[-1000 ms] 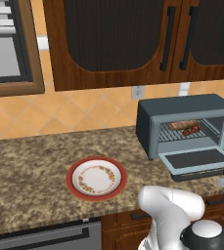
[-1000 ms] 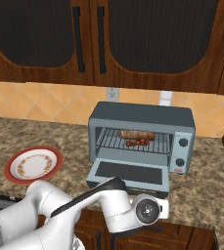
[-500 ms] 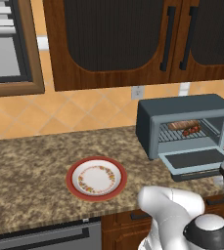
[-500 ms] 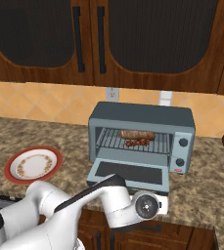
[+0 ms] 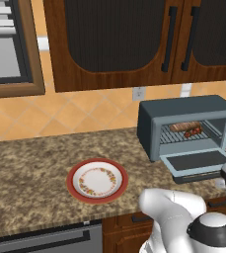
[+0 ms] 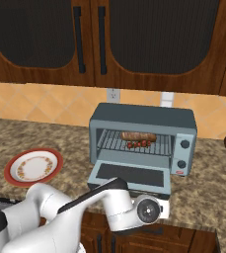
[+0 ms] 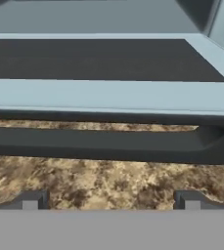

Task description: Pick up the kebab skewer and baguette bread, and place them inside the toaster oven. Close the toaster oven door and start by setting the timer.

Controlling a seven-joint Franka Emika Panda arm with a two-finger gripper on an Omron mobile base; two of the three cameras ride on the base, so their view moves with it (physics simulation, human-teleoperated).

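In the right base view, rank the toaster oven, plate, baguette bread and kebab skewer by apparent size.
1. toaster oven
2. plate
3. baguette bread
4. kebab skewer, slightly shorter and thinner than the baguette bread; both lie on the rack.

The arm (image 6: 50, 210) is showing glossy white rounded shells, with dark joints between them. A round grey cap is sitting at the wrist. The hand (image 7: 111, 200) is ending in two small dark fingertips (image 7: 30, 200).

Red-rim plate (image 5: 97, 181) on granite counter (image 5: 30, 173), dark wood cabinets (image 5: 114, 39) above, outlet (image 6: 113, 94) on backsplash.
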